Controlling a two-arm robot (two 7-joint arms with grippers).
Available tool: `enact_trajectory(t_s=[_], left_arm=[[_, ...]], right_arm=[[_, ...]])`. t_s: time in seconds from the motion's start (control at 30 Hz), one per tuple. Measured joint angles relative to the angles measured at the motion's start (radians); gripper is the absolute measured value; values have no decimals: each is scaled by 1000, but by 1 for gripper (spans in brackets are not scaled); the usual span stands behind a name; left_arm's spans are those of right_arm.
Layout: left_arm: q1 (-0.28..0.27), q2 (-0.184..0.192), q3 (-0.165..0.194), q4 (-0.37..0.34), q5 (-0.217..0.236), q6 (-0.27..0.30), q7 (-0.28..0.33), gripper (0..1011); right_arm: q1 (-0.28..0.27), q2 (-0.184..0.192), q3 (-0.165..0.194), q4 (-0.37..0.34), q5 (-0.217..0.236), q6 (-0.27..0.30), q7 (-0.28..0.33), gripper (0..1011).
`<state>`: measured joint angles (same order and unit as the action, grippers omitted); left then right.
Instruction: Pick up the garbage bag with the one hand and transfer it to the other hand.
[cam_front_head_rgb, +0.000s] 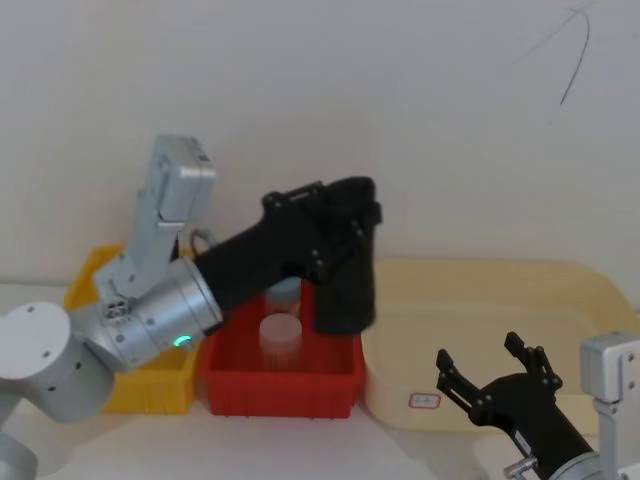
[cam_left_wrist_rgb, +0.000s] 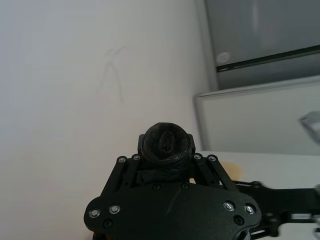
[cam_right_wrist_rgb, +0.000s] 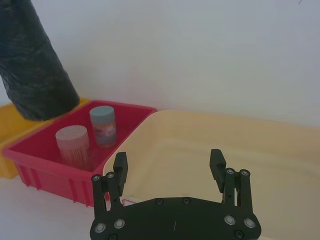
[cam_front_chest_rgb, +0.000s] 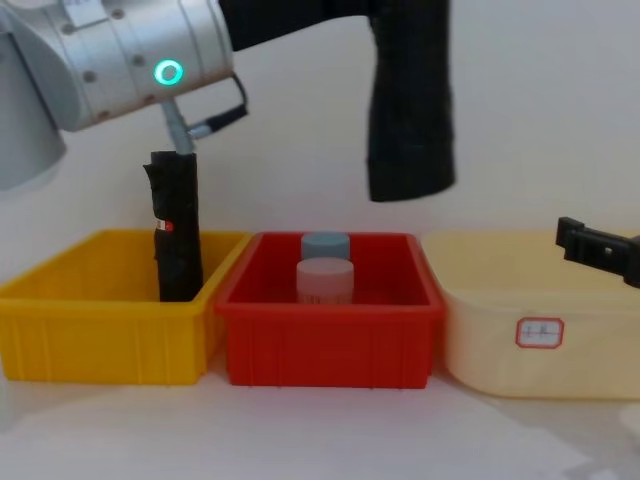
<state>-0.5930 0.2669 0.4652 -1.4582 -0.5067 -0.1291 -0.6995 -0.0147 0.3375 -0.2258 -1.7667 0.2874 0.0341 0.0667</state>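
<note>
A plain white wall (cam_front_head_rgb: 450, 130), softly and evenly lit and crossed high on its right by a thin dark curved mark (cam_front_head_rgb: 585, 48), rises behind a white counter (cam_front_chest_rgb: 320, 440), with a grey panel (cam_left_wrist_rgb: 265, 30) above a white board (cam_left_wrist_rgb: 250, 120) off to one side

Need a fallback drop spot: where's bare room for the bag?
Bare: the cream tray, right of the red bin, by the open right gripper. Crowded: red bin, two jars beneath the garbage bag in the left gripper; yellow bin holds a labelled roll.
</note>
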Motion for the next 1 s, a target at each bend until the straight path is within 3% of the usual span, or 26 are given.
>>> enact_trajectory(t_s=[0.17, 0.4, 1.0], left_arm=[[-6, -23, 26, 25, -47, 21, -45, 379], [-6, -41, 43, 52, -78, 30, -64, 379], [-13, -59, 67, 100, -111, 31, -70, 379]], right_arm=[[0, 0, 0, 0, 0, 0, 0, 1001], [-1, 0, 1, 0, 1, 0, 4, 1001], [-10, 20, 10, -27, 41, -14, 93, 1001]])
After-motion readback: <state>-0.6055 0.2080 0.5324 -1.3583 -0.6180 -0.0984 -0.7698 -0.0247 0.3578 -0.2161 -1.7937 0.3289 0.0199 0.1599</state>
